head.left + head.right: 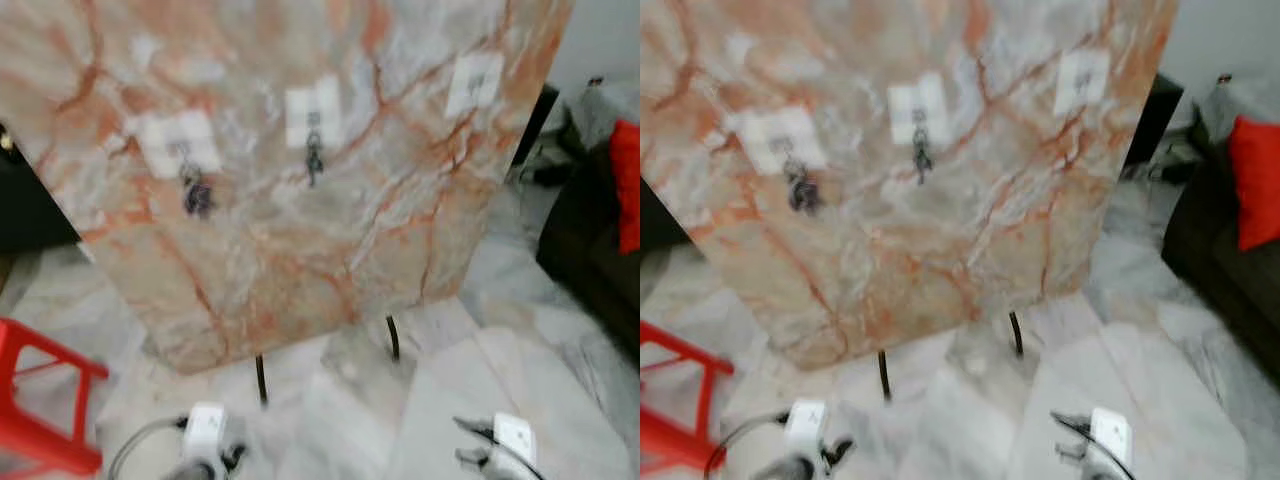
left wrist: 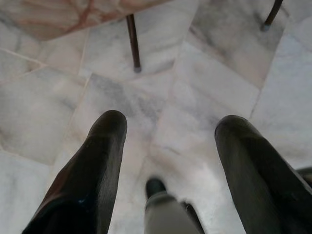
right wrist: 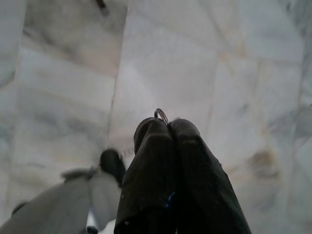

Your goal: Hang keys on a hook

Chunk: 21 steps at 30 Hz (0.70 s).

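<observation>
Marble floor (image 3: 63, 73); right end effector (image 3: 163, 126) pinching key ring (image 3: 161, 115); left end effector (image 2: 170, 126) wide open, empty

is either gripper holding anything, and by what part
The right gripper pinches a metal key ring at its fingertips; the left gripper is open, empty.

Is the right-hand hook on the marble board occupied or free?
Free, it seems: the right hook shows nothing hanging, while the left hook and middle hook carry keys. Blur limits certainty.
</observation>
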Available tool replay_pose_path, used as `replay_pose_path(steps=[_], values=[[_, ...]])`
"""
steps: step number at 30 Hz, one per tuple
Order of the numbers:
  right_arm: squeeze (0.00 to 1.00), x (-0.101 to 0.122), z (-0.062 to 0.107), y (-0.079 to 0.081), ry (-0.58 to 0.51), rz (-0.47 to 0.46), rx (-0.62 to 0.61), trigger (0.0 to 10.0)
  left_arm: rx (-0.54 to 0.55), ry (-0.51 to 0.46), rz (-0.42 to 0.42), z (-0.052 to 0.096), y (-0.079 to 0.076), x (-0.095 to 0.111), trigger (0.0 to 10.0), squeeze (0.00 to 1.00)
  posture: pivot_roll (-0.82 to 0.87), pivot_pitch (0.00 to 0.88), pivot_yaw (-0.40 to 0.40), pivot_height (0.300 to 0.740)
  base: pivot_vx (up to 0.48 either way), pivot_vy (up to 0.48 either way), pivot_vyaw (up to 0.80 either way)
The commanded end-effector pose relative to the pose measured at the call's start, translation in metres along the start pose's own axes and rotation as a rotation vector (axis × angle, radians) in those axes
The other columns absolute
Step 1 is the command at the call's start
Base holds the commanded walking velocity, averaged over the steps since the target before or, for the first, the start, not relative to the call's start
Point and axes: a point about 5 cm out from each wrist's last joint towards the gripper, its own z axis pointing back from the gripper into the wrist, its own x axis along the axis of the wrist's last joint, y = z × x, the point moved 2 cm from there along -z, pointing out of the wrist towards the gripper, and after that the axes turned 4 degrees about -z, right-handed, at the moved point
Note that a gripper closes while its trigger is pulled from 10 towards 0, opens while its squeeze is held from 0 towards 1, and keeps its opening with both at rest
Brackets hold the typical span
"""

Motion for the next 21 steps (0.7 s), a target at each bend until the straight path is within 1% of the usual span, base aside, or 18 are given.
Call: replay_pose_path(steps=[1,4,9,13,14,16,17,18,19,20,21], values=[[0.00,0.005,-0.001,0.013,-0.020,-0.004,0.032,10.0,0.038,0.057,-0.004,0.005,0.015,-0.016,10.0,0.00,-0.13,0.032,-0.019,0.740,0.307,0.000,0.00],[0.00,0.005,-0.001,0.013,-0.022,-0.004,0.033,10.0,0.039,0.058,-0.006,0.005,0.016,-0.017,10.0,0.00,-0.14,0.026,-0.018,0.740,0.304,0.000,0.00],[0.00,0.007,-0.001,0.012,-0.042,0.014,0.028,10.0,0.038,0.059,-0.013,0.005,0.016,-0.017,10.0,0.00,-0.14,0.023,-0.017,0.740,0.000,0.000,0.00],[0.00,0.017,0.001,0.003,-0.146,0.064,-0.115,10.0,0.039,0.059,-0.013,0.006,0.017,-0.017,10.0,0.00,-0.14,0.026,-0.014,0.740,0.000,0.000,0.00],[0.00,0.020,0.003,0.000,-0.185,0.084,-0.161,10.0,0.040,0.059,-0.014,0.006,0.017,-0.017,10.0,0.00,-0.14,0.031,-0.012,0.740,0.000,0.000,0.00],[0.00,0.027,0.005,-0.002,-0.245,0.145,-0.210,10.0,0.041,0.059,-0.014,0.006,0.017,-0.017,10.0,0.00,-0.14,0.032,-0.011,0.740,0.000,0.000,0.00],[0.00,0.045,0.006,-0.001,-0.325,0.165,-0.233,10.0,0.040,0.059,-0.015,0.005,0.018,-0.017,10.0,0.00,-0.14,0.035,-0.010,0.740,0.000,0.000,0.00],[0.00,0.084,0.007,0.000,-0.423,0.218,-0.270,10.0,0.040,0.060,-0.015,0.005,0.018,-0.017,10.0,0.00,-0.14,0.035,-0.010,0.740,0.000,0.000,0.00],[0.00,0.117,0.012,0.002,-0.511,0.272,-0.314,10.0,0.040,0.060,-0.015,0.005,0.018,-0.017,10.0,0.00,-0.14,0.035,-0.010,0.740,0.000,0.000,0.00],[0.00,0.152,0.020,0.002,-0.608,0.333,-0.375,10.0,0.040,0.060,-0.015,0.005,0.018,-0.016,10.0,0.00,-0.15,0.037,-0.008,0.740,0.000,0.000,0.00],[0.00,0.164,0.024,-0.001,-0.651,0.342,-0.417,10.0,0.040,0.059,-0.016,0.005,0.018,-0.016,10.0,0.00,-0.15,0.038,-0.007,0.740,0.000,0.000,0.00]])
